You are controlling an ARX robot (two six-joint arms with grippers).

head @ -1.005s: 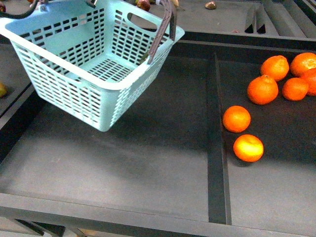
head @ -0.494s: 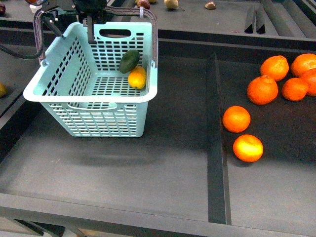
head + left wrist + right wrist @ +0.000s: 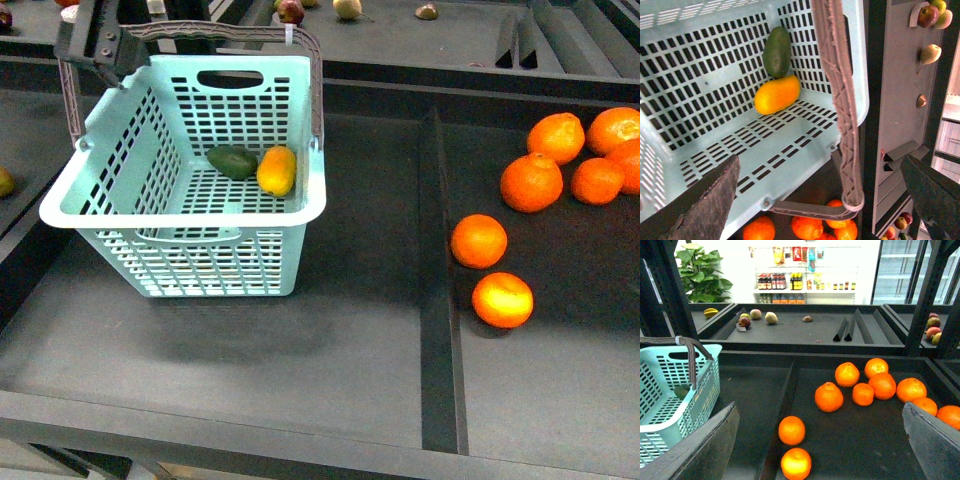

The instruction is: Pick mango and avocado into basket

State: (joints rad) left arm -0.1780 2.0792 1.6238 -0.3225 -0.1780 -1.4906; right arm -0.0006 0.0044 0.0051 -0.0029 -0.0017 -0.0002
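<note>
- Teal slotted plastic: your basket (image 3: pixel 180 235) sits in the wide tray bay at about 10 o'clock in the front view, standing flat, its brown handle (image 3: pixel 215 32) upright.
- The left gripper (image 3: pixel 95 35) shows at the basket's 11 o'clock corner, right at that handle. Whether it actually clamps the handle you cannot tell from the front view; in the left wrist view its two dark fingers (image 3: pixel 700 205) stand wide apart with nothing between them.
- One mango (image 3: pixel 777 94) and one avocado (image 3: pixel 776 52) lie on the basket floor, touching end to end against the far wall. Both task fruits look placed.
- The right gripper (image 3: pixel 820 450) hangs over the side bay at 3 o'clock, fingers spread wide, holding nothing.
- Count ten oranges (image 3: pixel 829 396) in the right wrist view: a cluster of eight and two strays (image 3: pixel 502 299) nearer you; the front view crops the cluster.
- One basket handle, standing upright over the basket.
</note>
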